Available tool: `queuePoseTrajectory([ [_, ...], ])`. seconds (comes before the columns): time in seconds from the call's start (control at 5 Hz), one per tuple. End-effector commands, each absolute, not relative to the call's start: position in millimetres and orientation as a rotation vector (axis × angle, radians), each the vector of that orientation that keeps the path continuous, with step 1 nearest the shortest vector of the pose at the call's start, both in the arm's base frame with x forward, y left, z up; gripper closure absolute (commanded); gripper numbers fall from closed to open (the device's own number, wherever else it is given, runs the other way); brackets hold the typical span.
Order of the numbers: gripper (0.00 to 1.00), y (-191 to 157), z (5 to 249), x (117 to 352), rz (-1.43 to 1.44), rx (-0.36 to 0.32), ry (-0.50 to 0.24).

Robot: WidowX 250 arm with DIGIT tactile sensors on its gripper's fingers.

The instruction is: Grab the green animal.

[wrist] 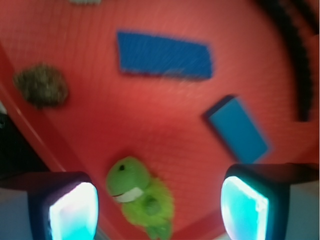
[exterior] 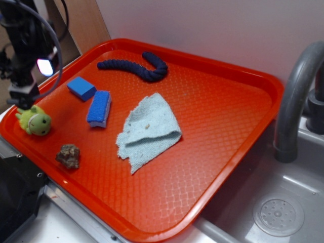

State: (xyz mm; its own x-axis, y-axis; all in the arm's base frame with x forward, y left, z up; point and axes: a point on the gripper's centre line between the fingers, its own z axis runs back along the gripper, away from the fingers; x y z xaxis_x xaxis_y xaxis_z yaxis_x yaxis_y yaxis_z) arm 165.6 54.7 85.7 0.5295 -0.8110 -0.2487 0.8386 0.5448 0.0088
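The gripper [wrist: 159, 210] hangs spread wide above the green animal [exterior: 34, 121], which lies free between its fingers by the tray's [exterior: 243, 152] left rim, bare tray around it

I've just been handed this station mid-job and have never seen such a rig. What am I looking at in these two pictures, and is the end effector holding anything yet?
The machine is a small robot arm; its end effector is the two-fingered clamp at its tip. The exterior view looks down at the scene from outside; the arm is the dark shape at top left. The wrist view comes from a camera on the arm looking down past the fingers, the two glowing pads at the bottom.

On the red tray lie the green animal, a brown lumpy thing, a blue sponge, a blue block, a pale blue cloth and a dark rope. A grey faucet and sink stand to the right.

Nothing is held. The end effector is open, with the green animal between and below its fingers, near the tray's edge.
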Motion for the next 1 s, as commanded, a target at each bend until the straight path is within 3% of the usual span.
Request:
queuePoseTrajectory([
  [0.0, 0.00, 79.7, 61.6, 157.7, -0.921, 0.123, 0.349],
  [0.2, 0.00, 83.5, 47.3, 154.7, -0.875, 0.171, 0.393],
  [0.6, 0.00, 81.9, 33.7, 140.0, -0.793, 0.065, 0.446],
  [0.8, 1.00, 85.7, 30.8, 140.4, -0.689, 0.039, 0.430],
])
